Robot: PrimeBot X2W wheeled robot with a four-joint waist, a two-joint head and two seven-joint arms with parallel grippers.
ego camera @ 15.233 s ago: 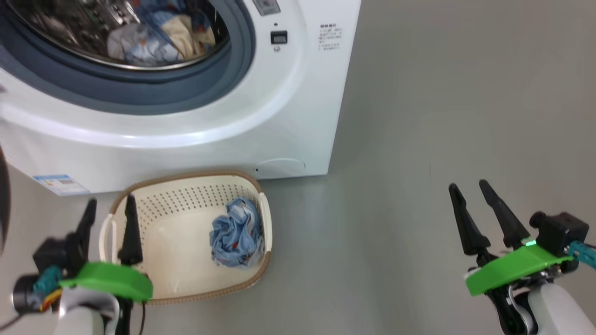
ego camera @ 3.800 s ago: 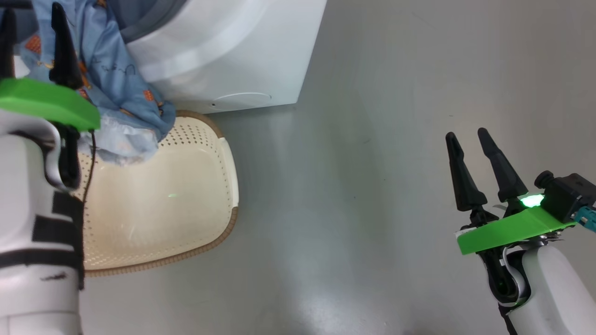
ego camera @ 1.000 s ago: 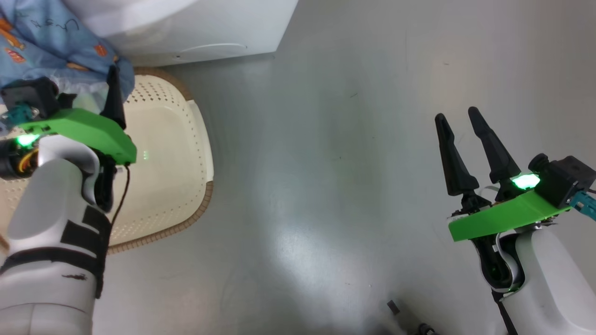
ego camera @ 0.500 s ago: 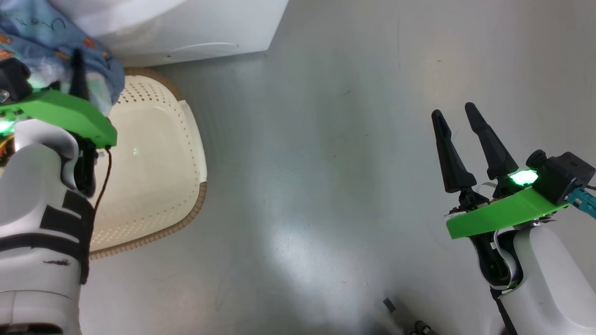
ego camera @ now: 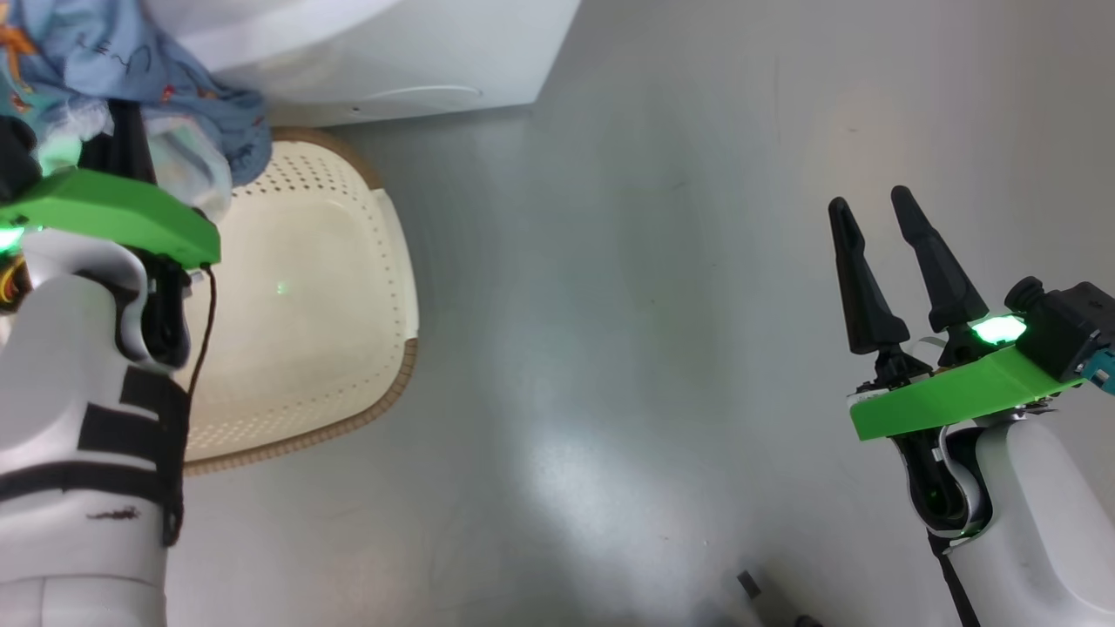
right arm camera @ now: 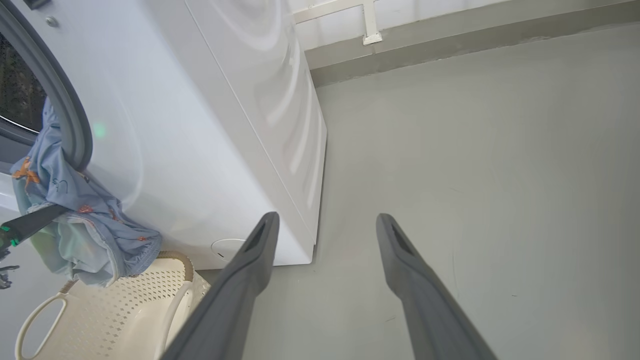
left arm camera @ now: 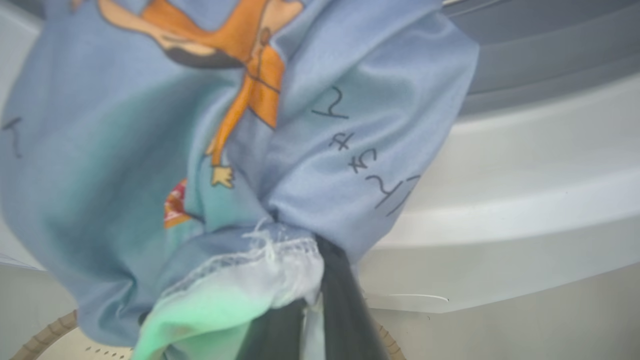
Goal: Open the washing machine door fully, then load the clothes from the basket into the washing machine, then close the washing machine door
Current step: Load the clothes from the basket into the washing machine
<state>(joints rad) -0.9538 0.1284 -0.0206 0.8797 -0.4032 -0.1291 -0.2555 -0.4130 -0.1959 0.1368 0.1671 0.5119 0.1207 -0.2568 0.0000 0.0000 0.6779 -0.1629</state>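
Observation:
A light blue garment with orange prints, one of the clothes (ego camera: pixel 165 78), hangs from the grey drum gasket (right arm camera: pixel 75 125) down the white washing machine (ego camera: pixel 392 52) front. My left gripper (left arm camera: pixel 305 245) is shut on its bunched lower hem, above the back of the basket (ego camera: pixel 383 261). The cream basket interior that shows holds no clothes. In the right wrist view the garment (right arm camera: pixel 75 210) drapes out of the drum opening, with a dark left finger (right arm camera: pixel 30 225) at it. My right gripper (ego camera: pixel 867 205) stands open over bare floor, far to the right. The washing machine door is out of view.
Grey floor (ego camera: pixel 653 305) spreads between the basket and my right arm. A round flap (ego camera: pixel 418 91) sits low on the machine front. A small dark object (ego camera: pixel 747 582) lies on the floor at the bottom edge. A wall base (right arm camera: pixel 450 35) runs behind the machine.
My left gripper went from open beside the hanging garment to shut on its hem. The head view shifted downward. The right arm has moved lower.

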